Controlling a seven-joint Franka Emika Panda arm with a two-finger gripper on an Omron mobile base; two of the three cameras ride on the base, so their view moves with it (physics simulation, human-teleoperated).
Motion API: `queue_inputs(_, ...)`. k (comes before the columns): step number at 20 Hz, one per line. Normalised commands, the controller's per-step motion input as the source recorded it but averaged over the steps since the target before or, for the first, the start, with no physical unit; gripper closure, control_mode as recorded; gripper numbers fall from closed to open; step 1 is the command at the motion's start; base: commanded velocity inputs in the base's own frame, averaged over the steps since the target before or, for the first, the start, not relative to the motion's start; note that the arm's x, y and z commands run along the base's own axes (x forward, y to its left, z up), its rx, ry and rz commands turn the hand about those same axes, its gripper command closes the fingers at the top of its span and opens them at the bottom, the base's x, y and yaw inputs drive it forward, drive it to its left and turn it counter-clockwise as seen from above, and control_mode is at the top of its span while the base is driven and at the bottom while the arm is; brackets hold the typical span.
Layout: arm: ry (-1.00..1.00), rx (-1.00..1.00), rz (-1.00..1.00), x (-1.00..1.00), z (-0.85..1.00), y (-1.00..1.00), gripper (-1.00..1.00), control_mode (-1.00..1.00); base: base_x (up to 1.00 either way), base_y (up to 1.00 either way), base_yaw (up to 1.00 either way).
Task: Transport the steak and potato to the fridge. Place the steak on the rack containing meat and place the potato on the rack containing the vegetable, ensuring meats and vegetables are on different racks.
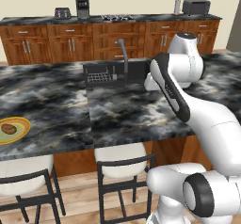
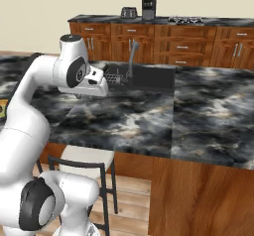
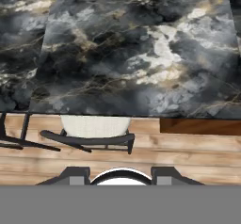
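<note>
One potato [image 1: 8,128] sits on the yellow plate [image 1: 21,130] far left on the island counter [image 1: 117,110]; hand pressed together, holding nothing, parked above bare marble.

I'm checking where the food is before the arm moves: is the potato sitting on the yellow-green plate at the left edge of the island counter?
Yes, the potato lies as a brown lump on the plate at the counter's left edge in the left base view.

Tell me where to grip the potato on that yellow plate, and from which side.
Judging by its pose, come straight down from above and close across the narrow middle of the potato: it lies flat as a low oval on the yellow plate, whose raised rim would likely block a sideways approach.
</note>
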Motion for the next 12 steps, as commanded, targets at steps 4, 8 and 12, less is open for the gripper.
queue_inputs(4, -0.01, 0.0, 0.0, -0.35, 0.0, 0.03, -1.0, -1.0, 0.0, 0.0, 0.0)
queue_inputs(8, -0.03, 0.0, 0.0, -0.89, 0.0, 0.03, -1.0, -1.0, 0.0, 0.0, 0.0)
queue_inputs(12, -0.02, 0.0, 0.0, -0.83, 0.03, 0.01, -1.0, -1.0, 0.0, 0.0, 0.0)
